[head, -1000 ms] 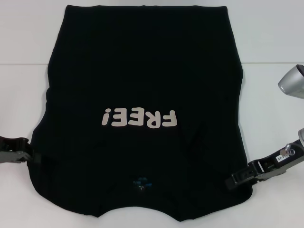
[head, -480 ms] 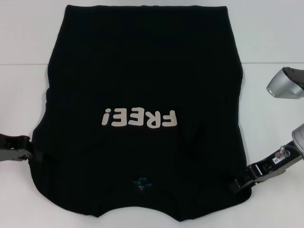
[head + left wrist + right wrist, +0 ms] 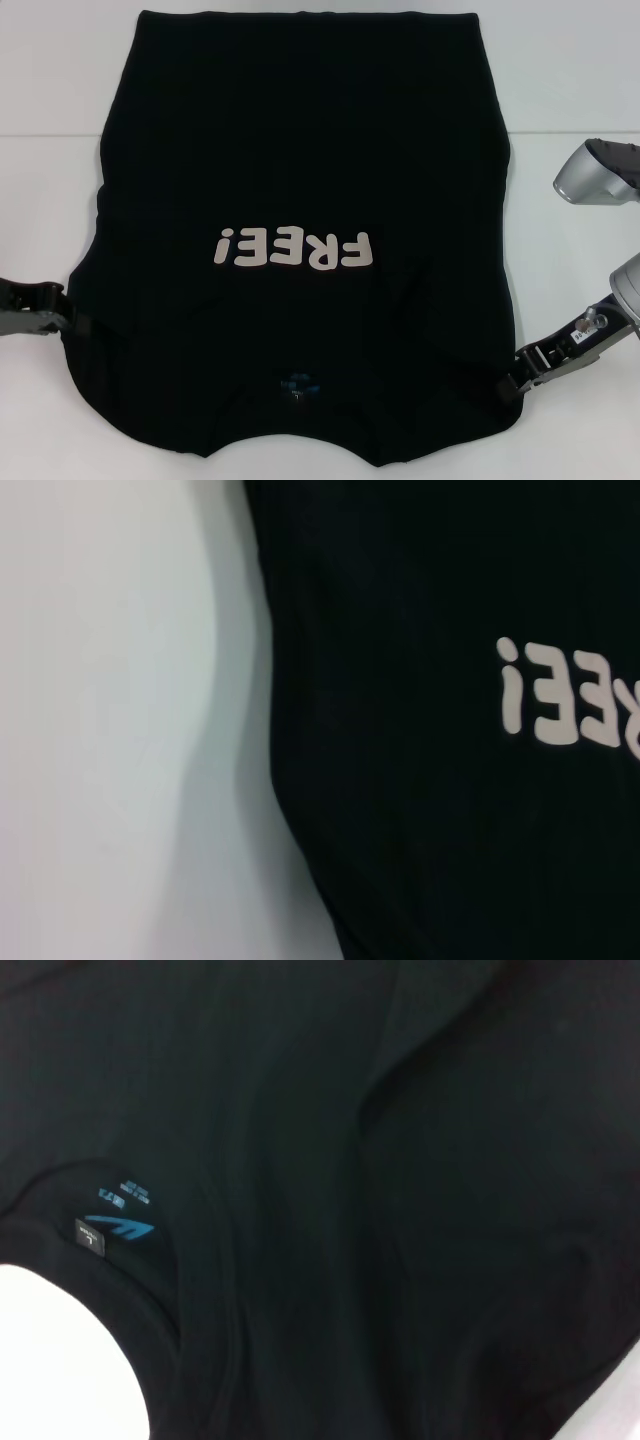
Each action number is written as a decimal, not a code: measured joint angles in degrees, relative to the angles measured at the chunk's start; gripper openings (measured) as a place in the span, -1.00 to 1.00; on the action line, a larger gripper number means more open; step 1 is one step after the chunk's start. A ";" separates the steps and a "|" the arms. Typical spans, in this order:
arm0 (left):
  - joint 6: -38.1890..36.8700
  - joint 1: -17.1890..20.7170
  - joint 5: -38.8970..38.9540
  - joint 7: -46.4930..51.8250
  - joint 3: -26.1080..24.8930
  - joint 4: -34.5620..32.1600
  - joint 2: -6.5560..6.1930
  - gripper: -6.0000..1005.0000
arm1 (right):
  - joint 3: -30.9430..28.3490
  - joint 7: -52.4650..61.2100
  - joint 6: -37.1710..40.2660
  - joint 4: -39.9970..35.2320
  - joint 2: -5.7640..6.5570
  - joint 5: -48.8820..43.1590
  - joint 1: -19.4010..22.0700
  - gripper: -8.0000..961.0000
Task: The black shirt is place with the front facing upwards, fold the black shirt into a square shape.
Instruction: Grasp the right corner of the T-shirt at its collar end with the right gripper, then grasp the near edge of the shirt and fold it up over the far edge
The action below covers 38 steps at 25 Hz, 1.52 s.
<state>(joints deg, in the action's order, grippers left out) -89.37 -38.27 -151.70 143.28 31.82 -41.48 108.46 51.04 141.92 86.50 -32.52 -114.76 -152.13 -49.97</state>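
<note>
The black shirt (image 3: 300,150) lies flat on the white table, front up, with the pale "FREE!" lettering (image 3: 292,248) and the small blue neck label (image 3: 298,357) toward me. Both sleeves are out of sight and its outline is roughly rectangular. My left gripper (image 3: 68,300) sits at the shirt's left edge near the collar end. My right gripper (image 3: 508,362) sits at the right edge near the near corner. The left wrist view shows the shirt's edge (image 3: 400,830) and lettering (image 3: 570,695). The right wrist view shows the shirt (image 3: 400,1160) and its neck label (image 3: 120,1225).
The white table (image 3: 570,80) shows bare on both sides of the shirt and beyond it. A silver joint of my right arm (image 3: 595,172) hangs over the table at the right edge.
My right gripper has partly closed at the shirt's right edge. My left gripper has shifted slightly away from me. The shirt has barely moved.
</note>
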 joint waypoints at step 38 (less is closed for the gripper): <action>-14.61 -0.63 6.03 -6.98 -14.29 12.81 -4.79 -0.97 | -21.08 -16.23 16.60 -3.95 6.46 2.19 6.70 -0.77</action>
<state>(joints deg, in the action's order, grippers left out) -103.99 -38.90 -145.66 136.30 17.53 -28.67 103.67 29.96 125.69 103.10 -36.47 -108.31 -149.94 -43.28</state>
